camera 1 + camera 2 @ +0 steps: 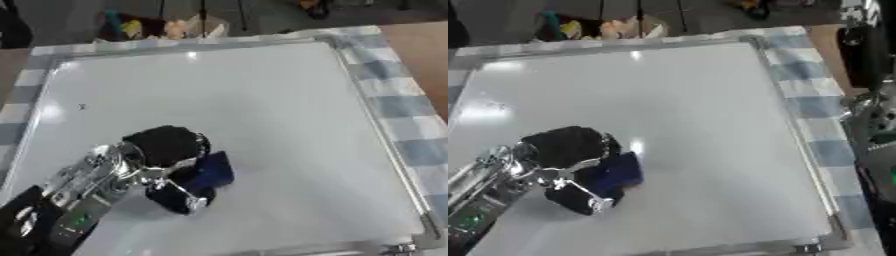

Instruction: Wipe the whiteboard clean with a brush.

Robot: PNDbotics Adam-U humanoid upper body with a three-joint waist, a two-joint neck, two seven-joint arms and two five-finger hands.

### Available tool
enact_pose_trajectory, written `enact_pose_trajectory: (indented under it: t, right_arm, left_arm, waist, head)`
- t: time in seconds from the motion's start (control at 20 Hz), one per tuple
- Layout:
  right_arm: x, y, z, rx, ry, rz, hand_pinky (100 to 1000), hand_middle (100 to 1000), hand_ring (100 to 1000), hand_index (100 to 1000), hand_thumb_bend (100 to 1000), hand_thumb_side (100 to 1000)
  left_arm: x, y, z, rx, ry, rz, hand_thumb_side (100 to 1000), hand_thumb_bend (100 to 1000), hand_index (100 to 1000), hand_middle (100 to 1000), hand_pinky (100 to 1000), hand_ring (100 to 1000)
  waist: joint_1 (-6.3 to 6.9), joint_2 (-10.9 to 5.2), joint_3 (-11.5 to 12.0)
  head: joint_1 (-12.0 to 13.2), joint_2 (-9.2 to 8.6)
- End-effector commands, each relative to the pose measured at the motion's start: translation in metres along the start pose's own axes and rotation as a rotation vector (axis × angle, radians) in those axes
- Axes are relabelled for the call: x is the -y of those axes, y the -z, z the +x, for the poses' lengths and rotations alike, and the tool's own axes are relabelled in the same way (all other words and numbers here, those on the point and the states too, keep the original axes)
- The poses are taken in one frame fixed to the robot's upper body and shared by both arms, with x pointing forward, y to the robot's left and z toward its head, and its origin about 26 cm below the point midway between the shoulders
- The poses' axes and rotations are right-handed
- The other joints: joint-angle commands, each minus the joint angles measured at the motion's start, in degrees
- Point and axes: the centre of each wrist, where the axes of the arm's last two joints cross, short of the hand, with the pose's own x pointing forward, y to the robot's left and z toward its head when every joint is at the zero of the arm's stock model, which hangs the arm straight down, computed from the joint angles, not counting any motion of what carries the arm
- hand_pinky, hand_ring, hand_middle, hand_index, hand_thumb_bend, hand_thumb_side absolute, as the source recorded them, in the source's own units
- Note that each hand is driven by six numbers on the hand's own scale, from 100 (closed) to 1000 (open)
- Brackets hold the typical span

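Whiteboard [262, 110] is lying flat, filling most of the checked-cloth tabletop [411, 107], with its metal frame running close to the cloth's right and far sides. Board surface is sitting wide open right of and beyond the left hand [166, 150]. Fingers are curling round a dark blue brush [210, 172], pressing it on the board's near-left part. Small dark mark [81, 106] is showing near the left frame. Right hand: only arm parts at right edge, can't tell.
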Motion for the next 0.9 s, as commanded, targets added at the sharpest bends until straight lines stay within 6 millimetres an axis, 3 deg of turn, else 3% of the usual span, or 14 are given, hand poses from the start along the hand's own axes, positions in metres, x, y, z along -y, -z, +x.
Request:
enact_pose_trajectory:
  t: [0.05, 0.9]
  right_arm:
    - [0.006, 0.006, 0.003, 0.027, -0.005, -0.012, 788, 746, 814, 797, 100, 905]
    - [0.006, 0.006, 0.003, 0.026, 0.000, -0.012, 789, 746, 815, 797, 100, 905]
  left_arm:
    - [-0.010, -0.011, -0.009, -0.037, 0.017, 0.032, 451, 100, 180, 505, 298, 491]
    - [0.000, -0.030, -0.045, -0.208, -0.018, 0.049, 436, 100, 174, 472, 292, 478]
  waist:
    - [-0.13, -1.59, 0.05]
    - [-0.29, -1.17, 0.03]
  head:
    - [0.09, -0.64]
    - [0.11, -1.33]
